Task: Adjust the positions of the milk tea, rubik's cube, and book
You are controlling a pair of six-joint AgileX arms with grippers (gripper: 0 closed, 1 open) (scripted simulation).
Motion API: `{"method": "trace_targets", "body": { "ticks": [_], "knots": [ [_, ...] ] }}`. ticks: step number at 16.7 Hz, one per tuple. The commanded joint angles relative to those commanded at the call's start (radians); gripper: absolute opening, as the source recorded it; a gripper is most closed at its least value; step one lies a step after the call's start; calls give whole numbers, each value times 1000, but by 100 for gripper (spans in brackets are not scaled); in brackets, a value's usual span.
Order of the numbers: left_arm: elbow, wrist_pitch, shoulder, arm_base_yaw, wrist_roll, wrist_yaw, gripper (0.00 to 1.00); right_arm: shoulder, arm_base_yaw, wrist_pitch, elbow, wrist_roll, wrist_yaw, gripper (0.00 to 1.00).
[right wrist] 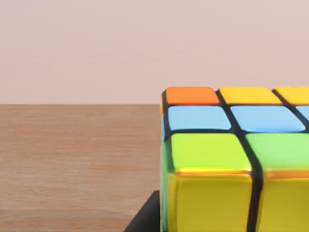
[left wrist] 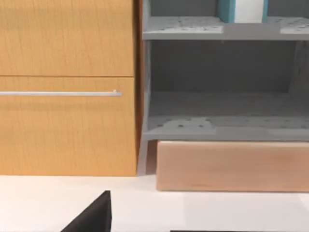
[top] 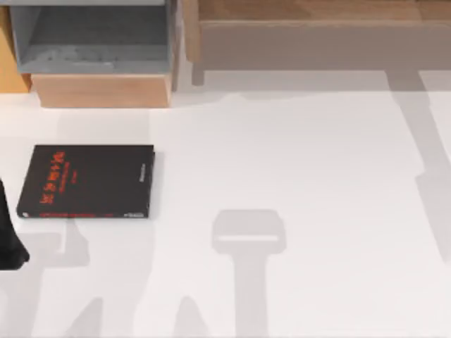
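The book [top: 88,182], black with red lettering, lies flat on the white table [top: 296,162] at the left. My left arm [top: 10,236] stands at the table's far left edge, just left of the book's near corner; a dark part of its gripper [left wrist: 94,217] faces the cabinet. The rubik's cube [right wrist: 231,159] sits very close to the right wrist camera on a brown wooden surface [right wrist: 72,154], showing orange, yellow, blue and green stickers. A dark part of my right gripper [right wrist: 144,220] is right beside the cube's lower edge. The milk tea is partly in view on the grey unit's upper shelf.
A grey open shelf unit [top: 95,42] on a light wooden base [top: 102,90] stands at the back left, beside an orange cabinet [left wrist: 67,121] with a metal handle [left wrist: 58,93]. The teal and white milk tea stands on its upper shelf. A wooden ledge [top: 317,35] spans the back right.
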Motion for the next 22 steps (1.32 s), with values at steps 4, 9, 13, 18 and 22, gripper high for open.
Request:
{"method": "trace_targets", "body": {
  "ticks": [4, 9, 13, 18, 22],
  "knots": [
    [0, 0, 0, 0, 0, 0, 100, 0, 0, 0, 0, 0, 0, 15],
    [0, 0, 0, 0, 0, 0, 100, 0, 0, 0, 0, 0, 0, 53],
    [0, 0, 0, 0, 0, 0, 100, 0, 0, 0, 0, 0, 0, 83],
    [0, 0, 0, 0, 0, 0, 100, 0, 0, 0, 0, 0, 0, 100],
    [0, 0, 0, 0, 0, 0, 100, 0, 0, 0, 0, 0, 0, 100]
  ]
}}
